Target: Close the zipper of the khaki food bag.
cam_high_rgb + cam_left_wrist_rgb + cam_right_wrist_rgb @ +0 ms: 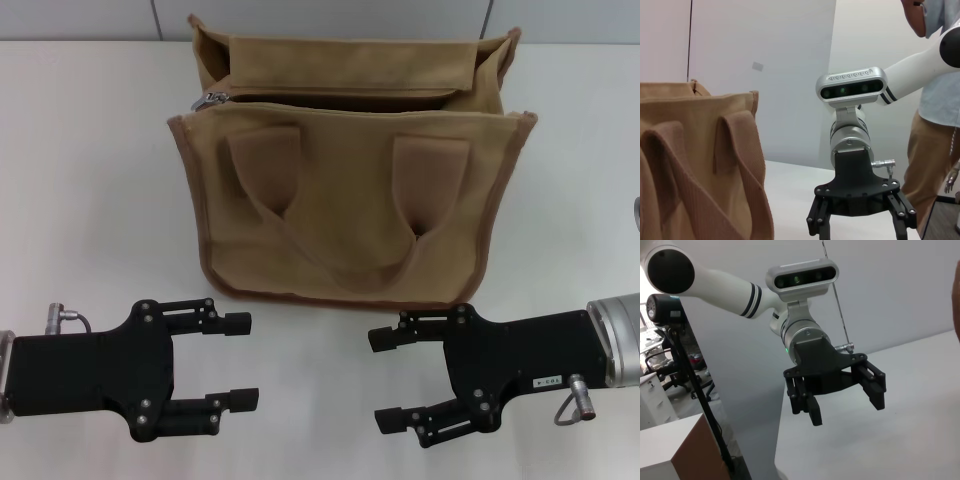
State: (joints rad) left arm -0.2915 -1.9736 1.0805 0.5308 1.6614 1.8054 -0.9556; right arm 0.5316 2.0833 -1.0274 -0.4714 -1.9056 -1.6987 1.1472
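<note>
The khaki food bag [350,200] stands upright on the white table, handles facing me. Its zipper [330,97] along the top panel is open, showing a dark gap. The small silver pull [210,99] sits at the bag's left end. My left gripper [243,361] is open and empty, low over the table in front of the bag's left corner. My right gripper [385,381] is open and empty in front of the bag's right side. The left wrist view shows the bag's side [695,155] and the right gripper [858,231]. The right wrist view shows the left gripper [847,409].
The white table [90,200] extends on both sides of the bag. A person [937,105] stands beyond the right arm. Past the table's left edge are a black stand [695,385] and office furniture.
</note>
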